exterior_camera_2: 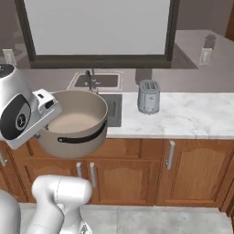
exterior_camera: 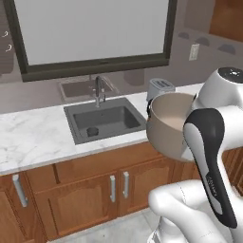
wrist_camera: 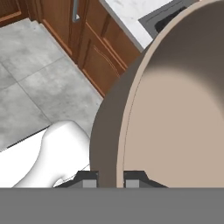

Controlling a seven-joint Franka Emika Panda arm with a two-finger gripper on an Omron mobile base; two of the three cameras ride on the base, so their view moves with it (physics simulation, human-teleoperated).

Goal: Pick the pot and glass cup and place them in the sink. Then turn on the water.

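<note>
The taupe-grey pot [exterior_camera: 168,124] hangs tilted in the air, in front of the counter edge and right of the sink [exterior_camera: 71,121]. Its pale inside [exterior_camera_2: 73,121] faces up, and one black handle [exterior_camera_2: 77,138] shows on its side. My gripper [wrist_camera: 110,179] is shut on the pot's rim [wrist_camera: 114,144], one finger on each side of the wall. A small dark round thing [exterior_camera: 92,131], which looks like the glass cup, stands in the sink's basin. No blue stream falls from the dark faucet [exterior_camera: 98,90].
A silver toaster [exterior_camera_2: 149,96] stands on the white marble counter [exterior_camera_2: 192,114] right of the sink. Wooden cabinet doors [exterior_camera: 90,190] with metal handles run under the counter. A large window [exterior_camera: 90,28] is behind the faucet. The floor is grey tile [wrist_camera: 39,78].
</note>
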